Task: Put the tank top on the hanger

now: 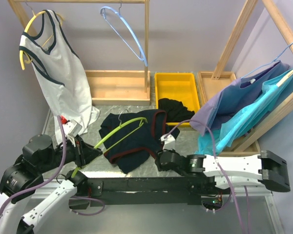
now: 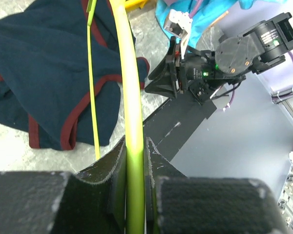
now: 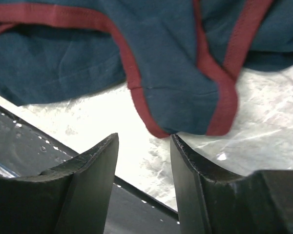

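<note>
Navy sleeveless tank top with dark red trim lies crumpled on the grey marbled table, between my two grippers. My left gripper is clamped on the thin lime-green hanger. Its long axis runs away from my fingers, up and right across the cloth. I judge it is lying over the top, not threaded through. My right gripper stands parted and holds nothing, with a red-edged strap just beyond its tips, so this is the nearer arm for lifting it. Behind, a yellow plastic bin holds a black garment.
</note>
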